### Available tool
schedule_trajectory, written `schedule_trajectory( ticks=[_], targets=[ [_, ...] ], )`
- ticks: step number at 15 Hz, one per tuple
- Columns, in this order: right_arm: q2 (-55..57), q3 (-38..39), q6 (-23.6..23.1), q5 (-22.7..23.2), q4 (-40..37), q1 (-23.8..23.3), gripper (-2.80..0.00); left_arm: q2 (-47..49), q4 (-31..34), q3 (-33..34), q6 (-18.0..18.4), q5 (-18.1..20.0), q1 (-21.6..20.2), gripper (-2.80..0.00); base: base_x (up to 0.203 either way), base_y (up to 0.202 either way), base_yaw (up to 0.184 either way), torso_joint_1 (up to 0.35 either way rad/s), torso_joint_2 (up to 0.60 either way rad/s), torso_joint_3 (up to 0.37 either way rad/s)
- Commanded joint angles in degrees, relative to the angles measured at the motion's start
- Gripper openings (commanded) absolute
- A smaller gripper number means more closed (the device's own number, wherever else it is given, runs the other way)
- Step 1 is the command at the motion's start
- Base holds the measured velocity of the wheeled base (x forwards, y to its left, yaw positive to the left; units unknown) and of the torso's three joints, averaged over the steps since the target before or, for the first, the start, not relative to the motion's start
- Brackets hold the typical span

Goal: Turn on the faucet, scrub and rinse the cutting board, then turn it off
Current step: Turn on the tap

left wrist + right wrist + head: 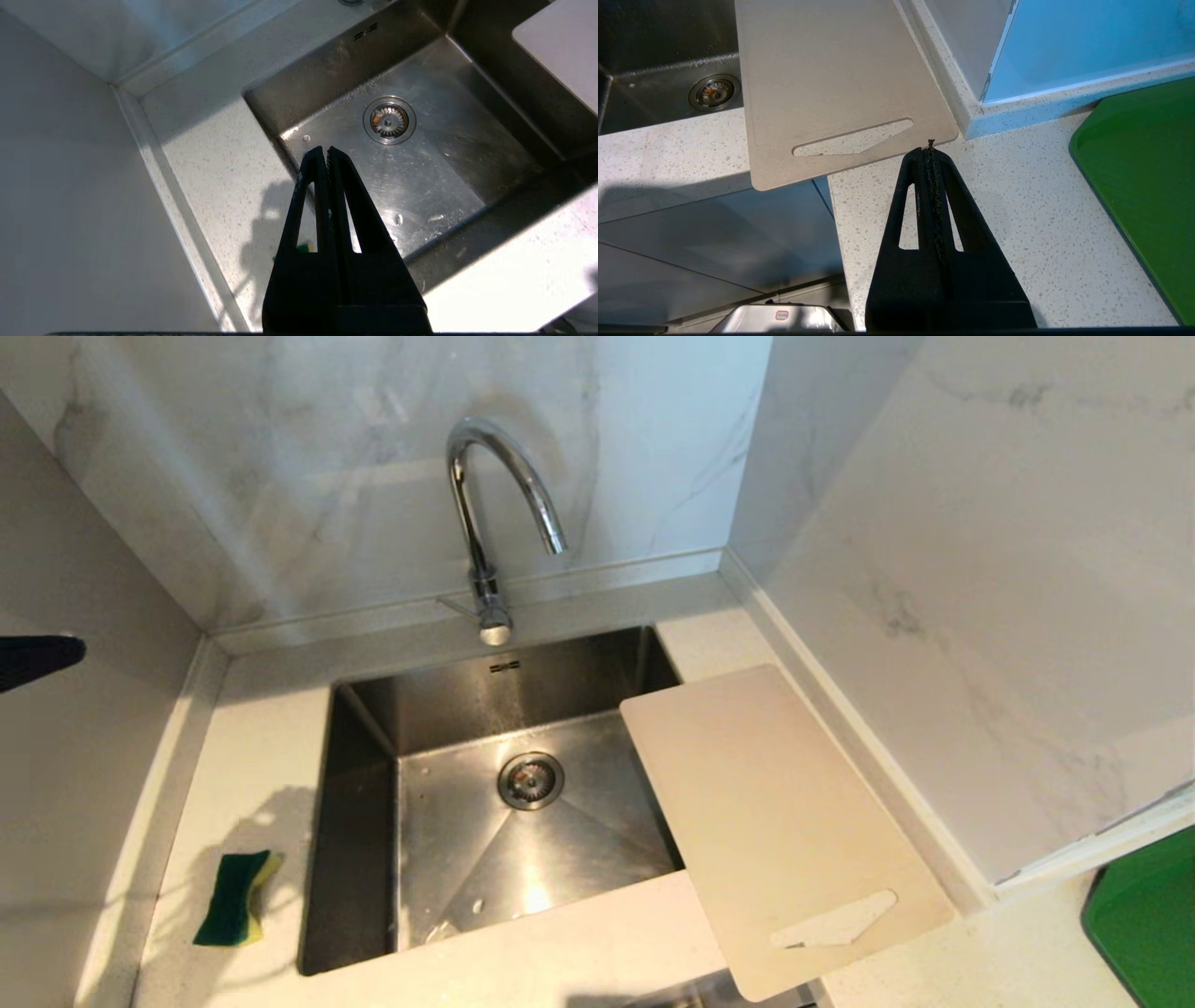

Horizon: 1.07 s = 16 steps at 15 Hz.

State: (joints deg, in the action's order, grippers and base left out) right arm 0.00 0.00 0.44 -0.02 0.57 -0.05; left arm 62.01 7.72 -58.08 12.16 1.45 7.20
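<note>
Matte black left gripper (326, 151), 2 tapered fingers with triangular cutouts, right gripper (930, 148) alike, ridged pads

The sink (364, 784) basin lies open – only the cutting board (775, 821) overhangs its right edge.

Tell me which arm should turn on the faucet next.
Probably the left. The faucet has its thin lever on the robot's left side, and the left gripper, jaws shut, is raised beside the sink. The right gripper, jaws shut, is raised by the cutting board.
</note>
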Motion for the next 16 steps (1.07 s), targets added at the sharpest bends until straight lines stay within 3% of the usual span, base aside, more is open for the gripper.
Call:
schedule_trajectory(
  ticks=[1,5,10,16],
  targets=[
    [0.0,0.0,0.0,0.0,0.0,0.0,-2.8,7.5,2.8,-6.9,0.1,-0.1,0.3,-2.8,0.0,0.0,0.0,0.0,0.0,0.0],
    [0.0,0.0,0.0,0.0,0.0,0.0,-2.8,17.8,6.6,-18.2,0.7,-3.9,3.9,-2.8,0.0,0.0,0.0,0.0,0.0,0.0],
    [0.0,0.0,0.0,0.0,0.0,0.0,-2.8,30.2,6.4,-30.1,2.2,-16.7,11.0,-2.8,0.0,0.0,0.0,0.0,0.0,0.0],
    [0.0,0.0,0.0,0.0,0.0,0.0,-2.8,44.6,3.2,-44.9,-3.7,-21.9,14.7,-2.8,0.0,0.0,0.0,0.0,0.0,0.0]
  ],
)
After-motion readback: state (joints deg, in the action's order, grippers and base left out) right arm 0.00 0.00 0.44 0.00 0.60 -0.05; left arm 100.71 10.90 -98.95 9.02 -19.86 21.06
